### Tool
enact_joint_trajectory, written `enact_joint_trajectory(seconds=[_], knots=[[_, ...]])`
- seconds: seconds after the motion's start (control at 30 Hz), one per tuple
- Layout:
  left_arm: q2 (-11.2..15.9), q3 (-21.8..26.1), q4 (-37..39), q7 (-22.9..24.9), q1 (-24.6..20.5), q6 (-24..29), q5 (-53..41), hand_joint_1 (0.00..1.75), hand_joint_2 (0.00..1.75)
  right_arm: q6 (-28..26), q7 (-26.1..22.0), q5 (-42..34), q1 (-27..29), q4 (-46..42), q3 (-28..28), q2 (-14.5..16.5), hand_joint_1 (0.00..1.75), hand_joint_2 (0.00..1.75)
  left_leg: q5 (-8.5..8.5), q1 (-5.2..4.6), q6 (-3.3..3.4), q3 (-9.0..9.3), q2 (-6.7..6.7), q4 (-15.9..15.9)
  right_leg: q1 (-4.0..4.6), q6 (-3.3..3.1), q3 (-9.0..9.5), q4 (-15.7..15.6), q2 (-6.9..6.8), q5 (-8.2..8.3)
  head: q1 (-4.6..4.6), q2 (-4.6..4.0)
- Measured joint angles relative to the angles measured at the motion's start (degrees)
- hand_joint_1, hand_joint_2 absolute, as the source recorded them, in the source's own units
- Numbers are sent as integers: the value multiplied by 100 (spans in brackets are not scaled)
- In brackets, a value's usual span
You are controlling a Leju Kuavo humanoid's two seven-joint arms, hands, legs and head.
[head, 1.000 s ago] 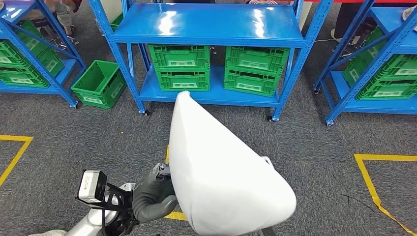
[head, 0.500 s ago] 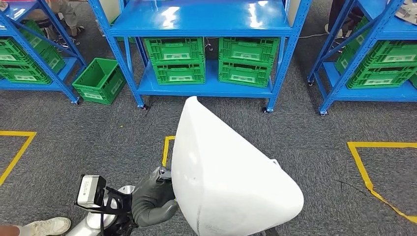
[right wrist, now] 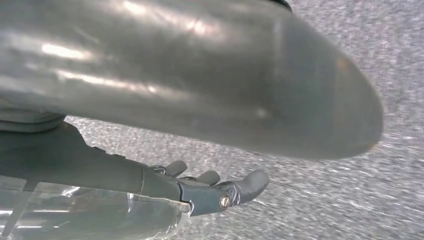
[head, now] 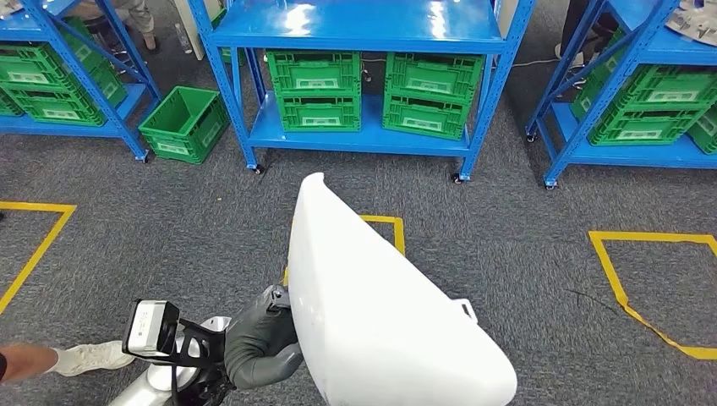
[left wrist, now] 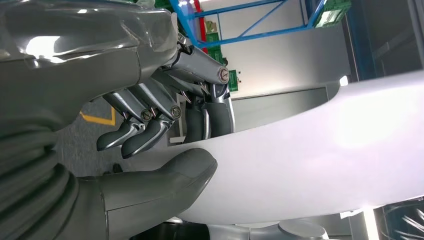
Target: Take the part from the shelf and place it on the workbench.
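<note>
Large white curved plastic shell part [head: 380,313] at centre, left hand [head: 262,342] at its 9 o'clock edge. Blue metal shelf rack [head: 355,51] at 12, green plastic crates [head: 372,101] on its lower tier. Loose green crate [head: 182,125] at 10 on grey carpet floor [head: 524,228].

White part [head: 380,313]; grey left hand [head: 262,342]; blue shelf [head: 355,25]; green crates [head: 317,101]; grey carpet [head: 524,211], yellow tape lines [head: 630,296].

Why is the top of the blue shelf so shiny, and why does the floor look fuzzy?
Head view: ceiling lights glare white off the blue shelf. Right wrist view: the grey carpet is blurred and grainy. Left wrist view: the white part washes out bright near its edge.
</note>
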Motion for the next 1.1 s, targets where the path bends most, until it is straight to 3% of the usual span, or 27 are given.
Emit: enact_joint_trajectory(seconds=[0.03, 0.07, 0.1, 0.13, 0.17, 0.2, 0.23, 0.27, 0.33, 0.37, 0.4, 0.47, 0.5, 0.53, 0.57, 0.6, 0.63, 0.7, 0.73, 0.77, 0.83, 0.87, 0.9, 0.97, 1.03, 1.07, 1.1], knots=[[0, -2, 1, 2, 9, 0, -8, 175, 175, 1, 0, 10, -14, 0, 0, -12, 0, 0, 105, -4, -8, -134, 4, 12, 0, 63, 6, 315, 1, -8, 1, 0], [0, -3, 1, 4, 19, 1, -14, 175, 175, 4, 0, 16, -25, 0, 0, -20, 0, 0, 207, -2, -25, -272, 6, 31, -2, 152, 92, 475, 2, 105, 2, 0], [0, -3, 2, 5, 28, 1, -17, 175, 175, 10, 0, 22, -34, 0, 0, -30, 0, 0, 303, 5, -47, -422, 7, 59, -6, 236, 269, 444, 2, 254, 2, 0], [0, -3, 1, 6, 34, 1, -22, 175, 175, 19, 0, 31, -46, 0, 0, -36, 0, 0, 386, 11, -76, -561, 8, 110, -12, 284, 562, 196, 2, 331, 3, 0], [1, 1, -3, 6, 37, 0, -27, 175, 175, 27, 0, 42, -61, 0, -1, -39, 0, 0, 447, 9, -107, -689, 10, 184, -8, 284, 956, -269, 3, 260, 8, 0], [2, 5, -12, 5, 41, -2, -34, 175, 175, 34, 0, 54, -84, 0, -2, -42, 0, 0, 506, 4, -141, -791, 14, 254, 1, 238, 1297, -741, 6, 94, 4, 0], [4, 12, -21, 3, 46, -4, -43, 175, 175, 37, 1, 69, -104, 0, -4, -43, 0, 0, 571, 1, -173, -863, 22, 301, 17, 184, 1533, -1113, 11, -73, -2, 0], [5, 19, -30, 2, 54, -5, -48, 175, 175, 37, 1, 81, -115, 0, -5, -42, 0, 0, 642, 4, -205, -911, 30, 313, 43, 128, 1638, -1334, 14, -181, -7, 1], [12, 32, -31, 0, 82, -7, -56, 175, 175, 37, 8, 97, -96, 1, -5, -32, 0, 0, 711, 40, -262, -960, 30, 297, 37, 37, 1541, -1351, 5, -122, -19, 1], [16, 38, -28, 0, 99, -9, -61, 175, 175, 36, 11, 101, -83, 1, -5, -28, 0, 0, 572, 57, -299, -987, 21, 371, 27, -12, 1485, -1346, -8, -54, -20, 1], [21, 44, -27, 0, 113, -13, -69, 175, 175, 35, 15, 107, -78, 2, -6, -27, 0, 0, 315, 73, -337, -1027, 12, 551, 12, -50, 1420, -1348, -21, 22, -23, 0], [27, 51, -27, 0, 129, -19, -94, 175, 175, 31, 17, 127, -89, 2, -9, -30, 0, 0, -355, 97, -416, -1128, 2, 1225, 24, -92, 1266, -1343, -33, 180, -28, 0], [28, 53, -27, 0, 135, -19, -110, 175, 175, 29, 19, 139, -93, 2, -10, -30, 0, 0, -558, 108, -441, -1166, 3, 1608, 30, -92, 1177, -1338, -35, 262, -31, 0], [30, 54, -27, 0, 143, -19, -126, 175, 175, 27, 21, 150, -93, 2, -10, -29, 0, 0, -620, 117, -451, -1157, 3, 1900, 37, -86, 1082, -1335, -36, 343, -31, 0], [30, 54, -27, 0, 149, -18, -138, 175, 175, 26, 26, 156, -92, 2, -11, -29, 0, 0, -554, 122, -445, -1069, 3, 2025, 44, -77, 984, -1331, -37, 422, -31, 0], [31, 54, -27, 0, 154, -18, -149, 175, 175, 25, 31, 161, -91, 2, -13, -29, 0, 0, -417, 122, -422, -873, 2, 1925, 51, -67, 891, -1329, -38, 496, -32, 0], [31, 54, -28, 0, 153, -18, -155, 175, 175, 25, 34, 164, -93, 2, -14, -27, 0, 0, -302, 117, -381, -576, -4, 1627, 59, -57, 813, -1329, -36, 563, -32, 0], [30, 58, -40, -2, 145, -10, -163, 175, 175, 23, 39, 178, -99, -1, -23, -8, 0, 0, -380, 88, -273, 115, -11, 730, 74, -26, 714, -1330, -33, 674, -28, 1], [30, 61, -46, -4, 142, -4, -168, 175, 175, 23, 39, 189, -105, -2, -31, 1, 0, 0, -480, 63, -226, 339, -12, 395, 72, 4, 693, -1336, -34, 722, -26, 1], [32, 64, -51, -7, 139, 2, -174, 175, 175, 22, 40, 199, -109, -2, -38, 10, 0, 0, -565, 36, -187, 443, -10, 192, 60, 43, 681, -1348, -39, 768, -28, 1], [38, 70, -54, -10, 141, 11, -193, 175, 175, 23, 39, 216, -120, -2, -47, 16, 0, 0, -488, 4, -109, 429, -4, 71, 38, 123, 668, -1379, -47, 851, -32, 0], [39, 72, -56, -11, 138, 15, -205, 175, 175, 23, 40, 226, -122, -2, -48, 17, 0, 0, -406, 4, -67, 404, -1, 12, 38, 129, 623, -1327, -43, 817, -31, 0], [35, 73, -57, -14, 137, 23, -215, 175, 175, 24, 43, 239, -124, -2, -49, 16, 0, 0, -311, 11, -30, 375, 4, -45, 46, 111, 539, -1169, -34, 706, -20, 0], [25, 66, -55, -18, 141, 56, -230, 175, 175, 24, 54, 274, -124, -2, -50, 4, 0, 0, -153, 9, 2, 251, 8, -86, 54, 40, 249, -476, -15, 283, -2, 0], [19, 54, -47, -20, 154, 91, -243, 175, 175, 24, 66, 304, -119, -2, -50, -12, 0, 0, -37, -6, -6, 106, 9, -63, 53, 44, 57, 196, -7, -46, 7, 0], [19, 50, -44, -20, 157, 100, -249, 175, 175, 24, 69, 312, -118, -2, -50, -19, 0, 0, 7, -8, -18, 36, 8, -40, 51, 81, 112, 250, -7, -86, 8, 0], [19, 48, -41, -20, 158, 108, -254, 175, 175, 24, 71, 314, -120, -2, -50, -26, 0, 0, 40, -4, -34, -29, 6, -3, 45, 132, 292, 61, -7, -44, 10, 0]])
